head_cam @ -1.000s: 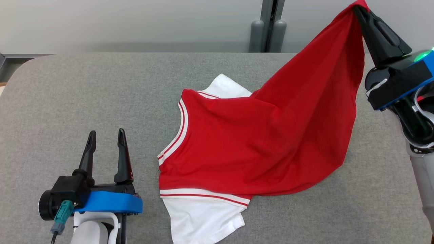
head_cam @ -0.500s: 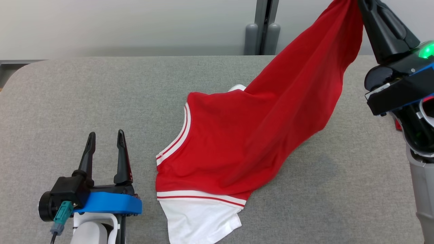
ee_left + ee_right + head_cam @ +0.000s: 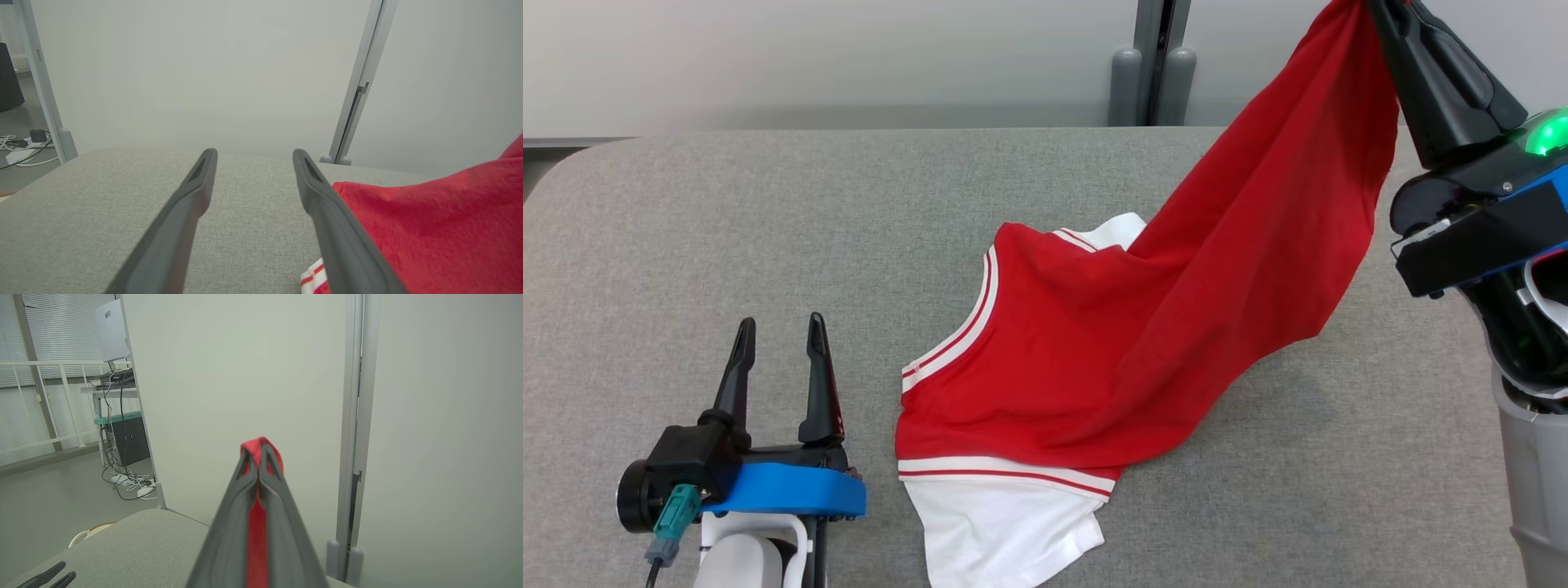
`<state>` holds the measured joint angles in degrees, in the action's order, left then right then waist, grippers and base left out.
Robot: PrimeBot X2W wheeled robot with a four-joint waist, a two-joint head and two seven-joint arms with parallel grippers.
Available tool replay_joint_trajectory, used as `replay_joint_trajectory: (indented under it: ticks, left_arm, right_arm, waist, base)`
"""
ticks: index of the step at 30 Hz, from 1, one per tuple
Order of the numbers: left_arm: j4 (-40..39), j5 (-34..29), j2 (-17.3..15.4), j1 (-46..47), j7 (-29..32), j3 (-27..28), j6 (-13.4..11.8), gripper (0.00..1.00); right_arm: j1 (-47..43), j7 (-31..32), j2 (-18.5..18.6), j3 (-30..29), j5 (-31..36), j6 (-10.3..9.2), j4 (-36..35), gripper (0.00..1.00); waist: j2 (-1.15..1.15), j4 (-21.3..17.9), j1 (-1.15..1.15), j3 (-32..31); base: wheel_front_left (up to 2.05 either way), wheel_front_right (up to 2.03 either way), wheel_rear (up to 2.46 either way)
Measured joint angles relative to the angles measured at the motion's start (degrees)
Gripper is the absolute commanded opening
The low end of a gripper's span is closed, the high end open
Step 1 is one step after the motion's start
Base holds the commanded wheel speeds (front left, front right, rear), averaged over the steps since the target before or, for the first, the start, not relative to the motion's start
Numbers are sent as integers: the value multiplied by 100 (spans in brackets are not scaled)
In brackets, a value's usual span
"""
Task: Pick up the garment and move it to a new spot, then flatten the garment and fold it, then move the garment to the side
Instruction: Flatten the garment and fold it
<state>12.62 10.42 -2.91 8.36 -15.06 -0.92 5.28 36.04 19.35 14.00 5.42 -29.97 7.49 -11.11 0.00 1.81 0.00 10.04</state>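
Observation:
The garment (image 3: pixel 1111 351) is a red shirt with white sleeves and red-and-white striped trim, lying on the grey cloth-covered table (image 3: pixel 727 229). One red corner is drawn up to the upper right, where my right gripper (image 3: pixel 1379 10) is shut on it. In the right wrist view the red cloth (image 3: pixel 258 539) is pinched between the closed fingers of the right gripper (image 3: pixel 257 451). My left gripper (image 3: pixel 778 322) stands open near the front left, just left of the shirt and holding nothing. In the left wrist view, the left gripper (image 3: pixel 254 154) has the garment (image 3: pixel 429 228) beside its right finger.
A pale partition wall with a grey post (image 3: pixel 1152 73) stands behind the table. Beyond the table's corner are a desk and loose cables on the floor (image 3: pixel 130 479). The table's left half (image 3: pixel 686 245) is bare grey cloth.
The right gripper has drawn the red corner higher, lifting the shirt's right side off the table and dragging the body a little to the right. The left gripper has not moved.

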Motion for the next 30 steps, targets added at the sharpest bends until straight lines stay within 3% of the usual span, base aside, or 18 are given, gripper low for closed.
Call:
replay_joint_trajectory:
  ticks: [6,11,21,30]
  left_arm:
    - [-29,0,0,58,0,-12,14,100]
    - [-47,13,-1,162,0,-76,16,100]
    - [-24,155,0,628,0,-378,5,100]
    - [42,272,-3,735,0,-533,-40,100]
  right_arm:
    - [-23,-53,-51,27,21,0,377,0]
    - [174,-277,-73,94,132,0,1177,0]
    - [1649,-1178,-153,479,605,0,3783,0]
    - [2746,-2472,-547,694,795,0,5918,0]
  waist:
    - [0,47,0,133]
    - [0,131,0,312]
    - [0,630,0,718]
    - [0,1146,1,971]
  base:
    - [0,0,0]
    - [0,0,0]
    - [0,0,0]
    - [0,0,0]
